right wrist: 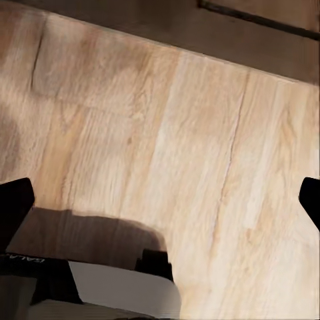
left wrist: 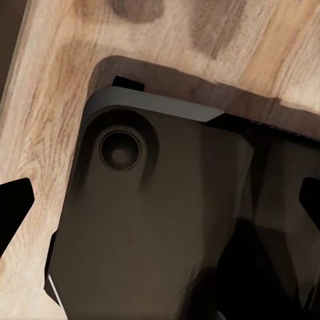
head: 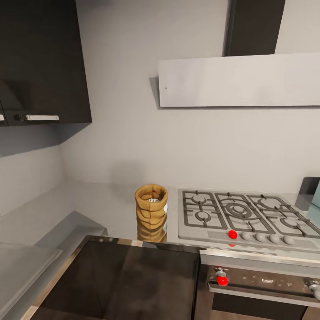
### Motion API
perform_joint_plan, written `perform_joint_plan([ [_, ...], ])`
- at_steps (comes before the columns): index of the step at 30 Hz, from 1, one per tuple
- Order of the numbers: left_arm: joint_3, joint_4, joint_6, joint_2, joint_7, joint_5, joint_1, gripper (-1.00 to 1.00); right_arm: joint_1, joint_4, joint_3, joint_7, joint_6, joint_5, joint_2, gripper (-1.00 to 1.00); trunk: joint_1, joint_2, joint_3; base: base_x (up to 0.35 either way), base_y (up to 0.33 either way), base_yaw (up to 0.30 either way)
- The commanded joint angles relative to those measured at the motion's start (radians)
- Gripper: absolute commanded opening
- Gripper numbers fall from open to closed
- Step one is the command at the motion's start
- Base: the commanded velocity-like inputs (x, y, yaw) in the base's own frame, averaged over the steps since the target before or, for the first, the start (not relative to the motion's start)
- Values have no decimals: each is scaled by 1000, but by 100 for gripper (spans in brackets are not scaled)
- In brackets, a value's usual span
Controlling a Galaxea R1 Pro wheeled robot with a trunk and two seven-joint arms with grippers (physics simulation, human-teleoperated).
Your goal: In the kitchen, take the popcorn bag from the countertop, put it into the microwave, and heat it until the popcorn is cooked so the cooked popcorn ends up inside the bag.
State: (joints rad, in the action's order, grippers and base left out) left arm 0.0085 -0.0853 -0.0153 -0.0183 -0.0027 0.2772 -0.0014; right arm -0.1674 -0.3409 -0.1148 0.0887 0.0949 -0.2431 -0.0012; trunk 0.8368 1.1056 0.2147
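Observation:
The popcorn bag (head: pixel 151 206), a tan crumpled sack with a rolled rim, stands upright on the glossy grey countertop (head: pixel 98 202), just left of the gas hob. A few pale popcorn bits (head: pixel 153 200) show inside its mouth. A pale blue sliver at the far right edge may be the microwave (head: pixel 316 195). My left gripper (left wrist: pixel 163 207) hangs open over the robot's dark base, its fingertips (left wrist: pixel 13 207) wide apart. My right gripper (right wrist: pixel 163 207) is open too, above the wood floor, holding nothing.
A grey gas hob (head: pixel 244 213) with grey grates and a red knob lies right of the bag, with the oven (head: pixel 266 284) below it. A white hood (head: pixel 240 80) hangs above, and a dark upper cabinet (head: pixel 40 62) at the left. Dark cabinet fronts (head: pixel 120 280) fill the near foreground.

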Motion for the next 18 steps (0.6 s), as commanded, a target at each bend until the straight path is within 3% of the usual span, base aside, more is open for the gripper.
perform_joint_plan([
  [1,0,-1,-2,0,0,5,0,100,0,-47,-8,8,40,-10,5,100,0,1,1,0,0,0],
  [5,-1,-1,-2,0,0,5,0,100,0,-191,15,10,143,-7,20,100,0,1,1,0,0,0],
  [7,-1,-1,-2,0,0,5,0,100,0,-291,111,9,231,-6,40,100,0,1,1,0,0,0],
  [9,-1,-1,-2,0,0,5,0,100,0,-389,161,8,302,-3,47,100,0,1,1,0,0,0],
  [13,-1,-1,-2,0,0,5,0,100,0,-593,186,9,445,4,65,100,0,1,1,0,0,0],
  [18,-2,-1,-2,0,0,1,0,100,0,-763,191,11,563,6,78,100,0,1,1,0,0,0],
])
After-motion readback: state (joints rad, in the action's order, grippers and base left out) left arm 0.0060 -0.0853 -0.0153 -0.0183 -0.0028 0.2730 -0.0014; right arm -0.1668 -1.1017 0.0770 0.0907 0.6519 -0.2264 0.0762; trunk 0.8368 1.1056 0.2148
